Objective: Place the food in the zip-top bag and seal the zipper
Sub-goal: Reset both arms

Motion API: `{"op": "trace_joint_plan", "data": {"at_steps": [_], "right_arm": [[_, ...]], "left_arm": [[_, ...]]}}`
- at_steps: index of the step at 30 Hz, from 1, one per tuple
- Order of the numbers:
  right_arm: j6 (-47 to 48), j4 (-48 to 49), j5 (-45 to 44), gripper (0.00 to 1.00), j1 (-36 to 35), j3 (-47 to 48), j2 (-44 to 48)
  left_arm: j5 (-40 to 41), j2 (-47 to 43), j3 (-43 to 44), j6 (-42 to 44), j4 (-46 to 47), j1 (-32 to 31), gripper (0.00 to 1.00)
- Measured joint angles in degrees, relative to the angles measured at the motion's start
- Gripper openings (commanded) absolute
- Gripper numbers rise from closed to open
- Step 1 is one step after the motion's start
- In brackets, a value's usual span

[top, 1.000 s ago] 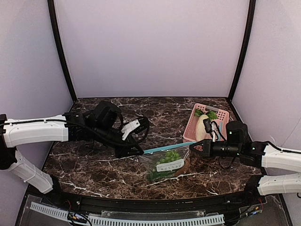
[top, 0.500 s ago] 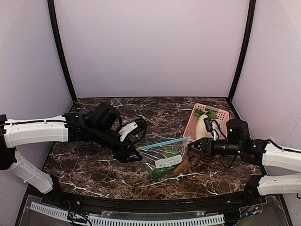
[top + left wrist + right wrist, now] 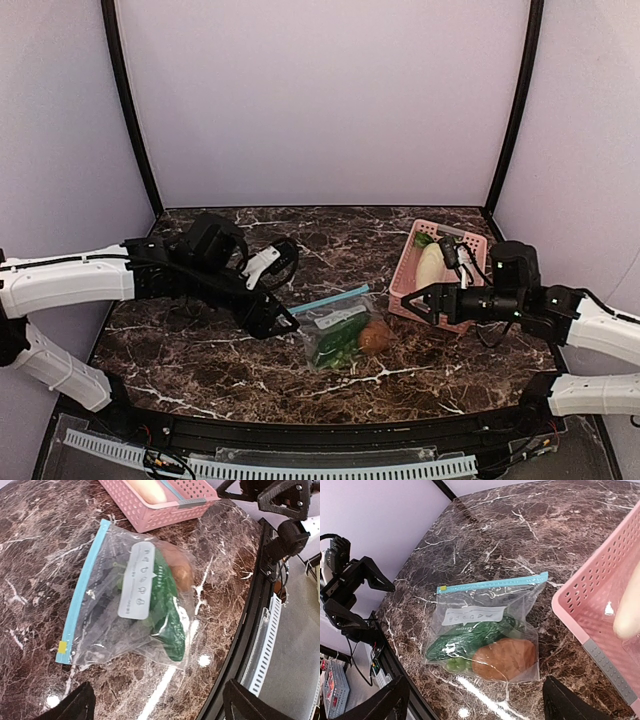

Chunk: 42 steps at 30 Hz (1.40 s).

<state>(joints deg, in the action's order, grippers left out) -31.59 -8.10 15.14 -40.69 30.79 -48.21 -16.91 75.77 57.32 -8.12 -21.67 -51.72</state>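
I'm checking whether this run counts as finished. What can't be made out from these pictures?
- zipper: whether its tracks are fully pressed shut; too fine in every view.
- label: print too small to read, and it covers the green pieces beneath, left wrist view.
- pink basket: cut off by the frame edge in both wrist views, contents mostly unseen.

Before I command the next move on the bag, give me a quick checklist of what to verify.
1. Food in the zip-top bag: ok; brown lump and green pieces show through the plastic.
2. Zipper sealed: cannot tell; the strip lies flat and straight, but the closure itself is not visible.
3. Left gripper clear: ok; open, holding nothing.
4. Right gripper clear: ok; open, empty, beside the pink basket.
5. Bag lying flat on the table: ok.
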Motion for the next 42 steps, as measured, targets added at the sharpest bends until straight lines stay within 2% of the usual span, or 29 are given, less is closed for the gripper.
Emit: {"op": "trace_joint_plan", "data": {"at_steps": [3,9,15,25,29,35,42], "right_arm": [[-0.26,-2.34,-2.23,0.98,0.24,0.87,-0.85],[-0.24,-6.43,-4.94,0.98,3.34,2.8,-2.84],[0.94,-10.21,-5.18,0.99,12.48,4.17,-2.58],[5.66,-16.35,-4.28,0.99,28.48,5.11,4.92],[7.78,-17.33,-5.01,0.99,30.99,5.11,8.74],[11.19,-16.2,-7.06,0.99,31.06,4.22,16.44],[12.7,-13.73,-9.53,0.99,31.06,0.13,26.29]], "left_arm": [[1.16,-0.48,-0.74,-1.42,0.22,2.01,0.9],[2.01,-2.14,-3.76,-4.22,0.28,8.98,0.9],[2.8,-7.58,-7.34,-5.66,-0.24,20.0,0.92],[3.54,-20.81,-11.96,-5.38,-3.82,38.45,0.99],[6.97,-25.4,-13.29,-4.17,-4.79,40.74,0.99],[12.46,-32.76,-14.51,-2.69,-4.0,40.96,0.99],[18.69,-37.18,-16.33,-1.11,-3.39,40.96,0.99]]}}
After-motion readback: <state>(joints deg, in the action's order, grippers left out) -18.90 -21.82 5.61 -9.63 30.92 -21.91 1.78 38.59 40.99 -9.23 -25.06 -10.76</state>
